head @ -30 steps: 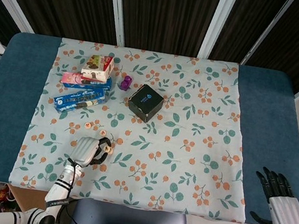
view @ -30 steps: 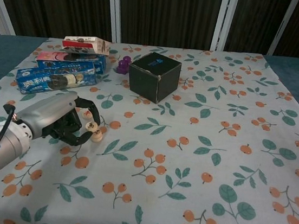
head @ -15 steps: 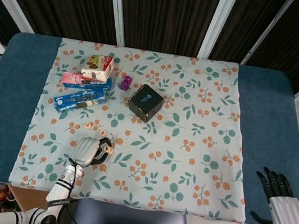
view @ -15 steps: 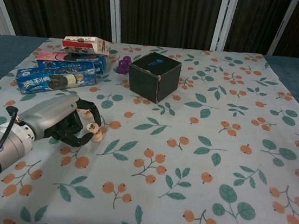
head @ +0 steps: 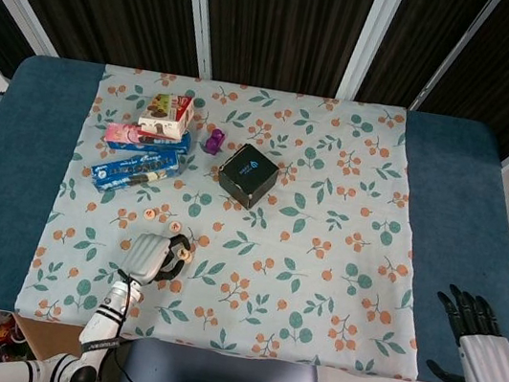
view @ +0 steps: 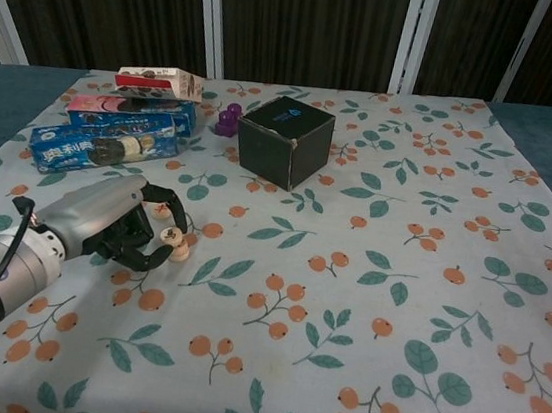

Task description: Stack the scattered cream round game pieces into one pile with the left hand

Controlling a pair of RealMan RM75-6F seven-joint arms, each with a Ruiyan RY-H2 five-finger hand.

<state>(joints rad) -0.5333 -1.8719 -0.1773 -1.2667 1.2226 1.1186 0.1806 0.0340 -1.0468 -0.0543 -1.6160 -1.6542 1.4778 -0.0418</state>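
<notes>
Nothing moved, cream piece (view: 169, 235) between fingers (view: 154, 256)

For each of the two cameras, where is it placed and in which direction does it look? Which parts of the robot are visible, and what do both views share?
Head view: sits high, looks nearly straight down on the floral cloth; shows the left hand and, off the cloth's corner, the right hand.
Chest view: sits low at the near edge, looks forward across the table to the dark wall panels; shows only the left hand and forearm.
Shared: left hand at a cream piece, black box, snack boxes.
</notes>
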